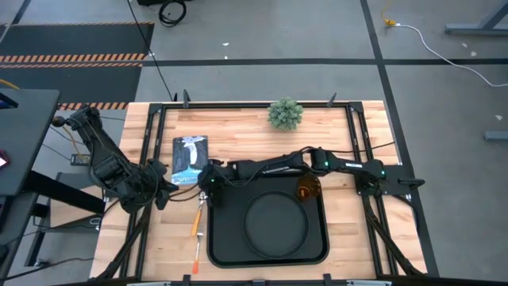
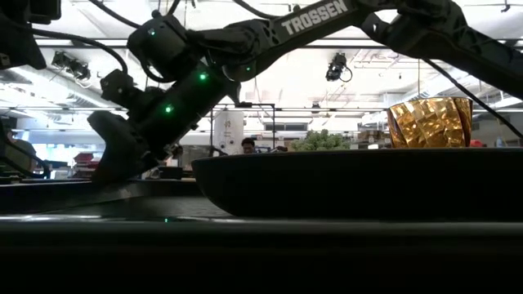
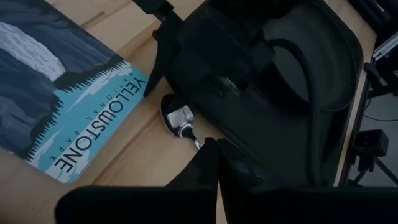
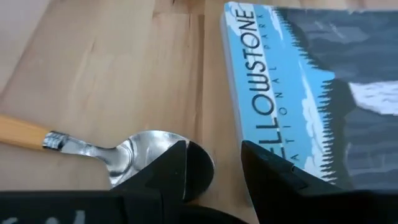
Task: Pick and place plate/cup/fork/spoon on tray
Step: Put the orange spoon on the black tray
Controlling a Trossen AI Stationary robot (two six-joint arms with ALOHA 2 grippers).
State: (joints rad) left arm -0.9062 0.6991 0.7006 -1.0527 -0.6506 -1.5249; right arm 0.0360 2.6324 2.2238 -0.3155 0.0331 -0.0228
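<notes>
The black tray (image 1: 218, 246) lies at the table's near middle. The round black plate (image 1: 276, 224) lies flat on it, and the amber cup (image 1: 308, 189) stands at its far right corner. The spoon (image 4: 134, 151) lies left of the tray, its bowl toward the far edge and its orange handle (image 1: 198, 221) toward the near edge. The fork (image 1: 196, 254) lies nearer the near edge. My right gripper (image 4: 214, 168) is open and low over the spoon's bowl. One finger (image 4: 168, 167) stands over the bowl, the other next to a book. My left gripper (image 3: 214, 165) is shut, just left of the spoon. My right gripper comes down slanting from the table's right side. One fingertip covers the edge of the spoon's bowl (image 4: 149, 144). I cannot tell whether it touches the bowl. The spoon lies flat on the table.
A blue Yellowstone book (image 1: 189, 159) lies flat just beyond the spoon's bowl, close to my right gripper's other finger. A small green plant (image 1: 286, 114) stands at the far edge. Black frame rails (image 1: 151, 143) run along the table's sides.
</notes>
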